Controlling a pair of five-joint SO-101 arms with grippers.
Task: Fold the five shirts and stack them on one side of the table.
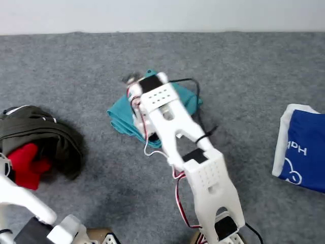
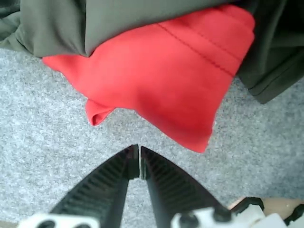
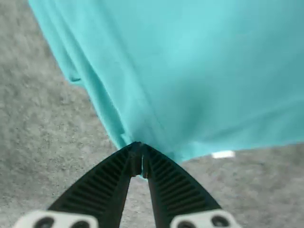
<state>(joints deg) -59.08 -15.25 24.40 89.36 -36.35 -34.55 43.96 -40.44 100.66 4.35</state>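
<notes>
Though half covered from above by white right arm (image 1: pixel 172 127), lying mid-table: folded teal cotton shirt (image 1: pixel 119 119). Up close, pinched at its edge in clenched right gripper (image 3: pixel 137 154). Clamped shut on nothing over grey felt tabletop (image 1: pixel 244 76): left gripper (image 2: pixel 139 159), just short of crumpled red shirt (image 2: pixel 166 80) (dark olive shirt (image 1: pixel 45 132) draped over it). At right edge, folded blue shirt (image 1: pixel 304 152).

**Materials and surface finish**

Noted: the table covering (image 1: pixel 254 76) is grey felt-like cloth with a rough, matt nap. The teal shirt (image 3: pixel 199 71) is smooth matt cloth. The red shirt (image 2: pixel 161 80) is soft matt cloth with stitched seams, and the olive shirt (image 2: pixel 118 19) is matt cloth. The right arm (image 1: pixel 208 178) has a white plastic shell. The left gripper (image 2: pixel 139 164) and right gripper (image 3: pixel 137 159) are black ribbed plastic.
</notes>
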